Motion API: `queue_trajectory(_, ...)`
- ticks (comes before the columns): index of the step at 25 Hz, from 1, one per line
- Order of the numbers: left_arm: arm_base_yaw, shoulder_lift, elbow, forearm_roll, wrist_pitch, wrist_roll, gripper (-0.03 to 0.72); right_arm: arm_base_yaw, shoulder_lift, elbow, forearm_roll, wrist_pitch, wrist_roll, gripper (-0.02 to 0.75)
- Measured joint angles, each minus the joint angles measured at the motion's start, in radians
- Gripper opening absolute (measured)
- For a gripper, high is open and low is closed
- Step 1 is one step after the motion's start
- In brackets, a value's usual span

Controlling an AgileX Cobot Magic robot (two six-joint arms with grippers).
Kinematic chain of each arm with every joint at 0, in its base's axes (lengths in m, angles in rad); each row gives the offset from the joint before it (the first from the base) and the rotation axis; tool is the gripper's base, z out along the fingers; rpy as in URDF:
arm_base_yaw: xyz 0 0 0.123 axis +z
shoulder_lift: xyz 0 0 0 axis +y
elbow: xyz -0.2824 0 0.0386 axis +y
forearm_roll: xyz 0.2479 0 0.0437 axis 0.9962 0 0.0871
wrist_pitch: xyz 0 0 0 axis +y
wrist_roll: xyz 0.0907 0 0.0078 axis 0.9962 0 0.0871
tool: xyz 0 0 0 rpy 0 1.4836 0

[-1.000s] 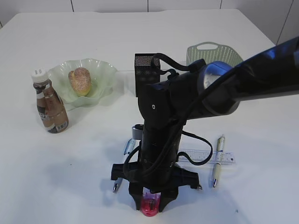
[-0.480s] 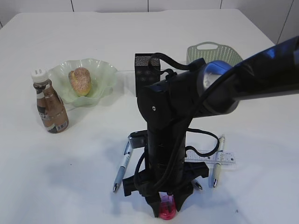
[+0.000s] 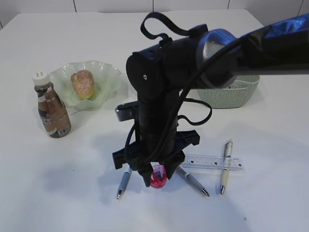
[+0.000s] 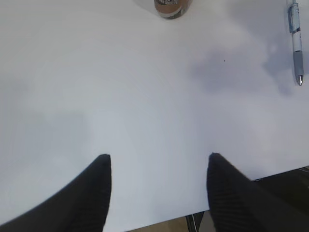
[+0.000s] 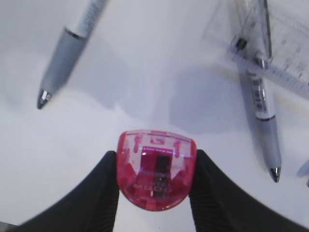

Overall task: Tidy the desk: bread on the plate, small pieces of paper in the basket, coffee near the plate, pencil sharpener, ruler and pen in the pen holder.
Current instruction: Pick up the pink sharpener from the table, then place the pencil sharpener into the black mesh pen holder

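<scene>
My right gripper [image 3: 158,179] [image 5: 155,154] is shut on a pink translucent pencil sharpener [image 3: 158,181] [image 5: 156,170], held just above the desk [image 3: 72,188]. Under it lie three pens [image 3: 124,182] [image 3: 193,181] [image 3: 225,166] and the clear ruler [image 3: 212,162] [image 5: 285,43]. The bread [image 3: 83,83] sits in the green plate [image 3: 110,73], with the coffee [image 3: 52,111] upright at its left. The basket [image 3: 234,94] shows behind my right arm. The pen holder is hidden by that arm; the small pieces of paper show partly in the basket. My left gripper [image 4: 157,166] stands open over bare desk.
In the left wrist view the desk's front edge [image 4: 159,222] runs just under the fingers, with a pen [image 4: 296,43] at the upper right and the coffee's base [image 4: 169,7] at the top. My right arm [image 3: 164,87] crosses the middle.
My right gripper has risen with the pencil sharpener and drawn back from the front edge. The arm has swung up and now covers the pen holder.
</scene>
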Motion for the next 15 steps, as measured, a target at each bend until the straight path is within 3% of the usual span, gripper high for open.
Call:
queue_trajectory(5, 0.0, 0.0, 0.0, 0.003, 0.0, 0.0, 0.436, 0.0, 0.0, -0.091, -0.031, 0.006, -0.002, 0.342)
queue_trajectory(15, 0.0, 0.0, 0.0, 0.005, 0.0, 0.0, 0.436, -0.02, 0.0, -0.224, -0.217, -0.026, 0.073, 0.342)
